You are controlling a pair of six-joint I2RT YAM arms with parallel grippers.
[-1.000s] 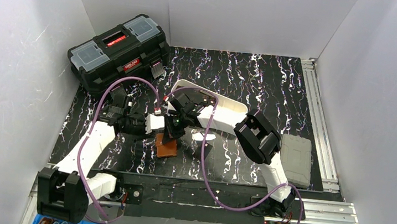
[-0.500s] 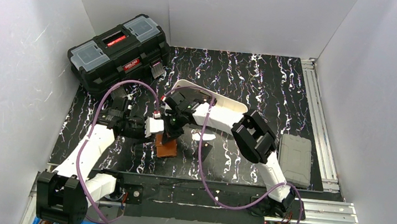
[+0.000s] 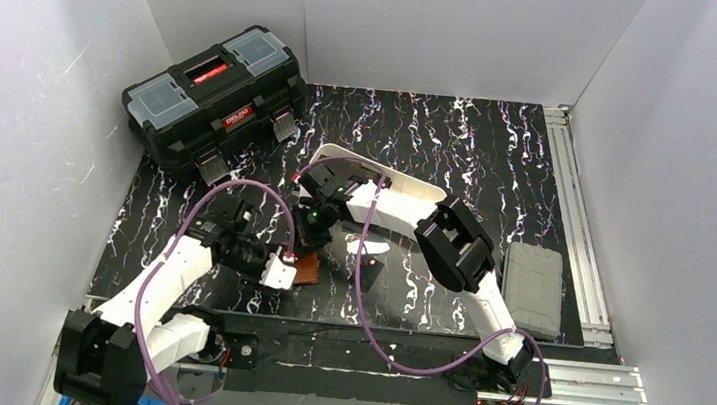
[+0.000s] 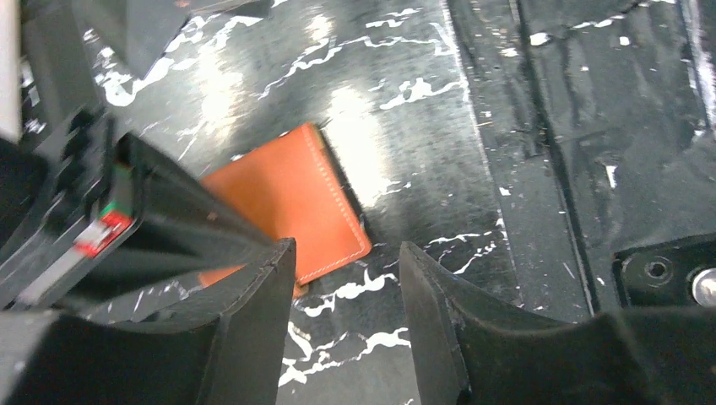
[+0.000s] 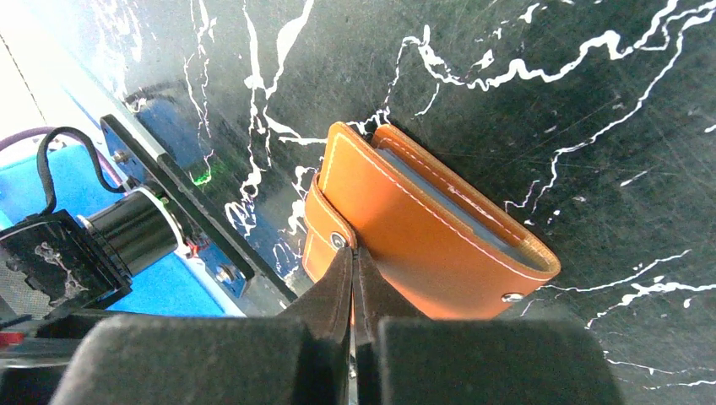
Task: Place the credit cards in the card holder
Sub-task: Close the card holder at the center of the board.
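Lab test cell; white panel walls [image 3: 454, 22], alu rails [image 3: 577, 185], toolbox [image 3: 215, 92].

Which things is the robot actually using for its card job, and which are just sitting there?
For the job:
- card holder
- right fingers, shut against its strap
- left fingers, open near it
- credit cards: edges showing inside the holder

Just lying about:
- black toolbox
- white tray
- grey case
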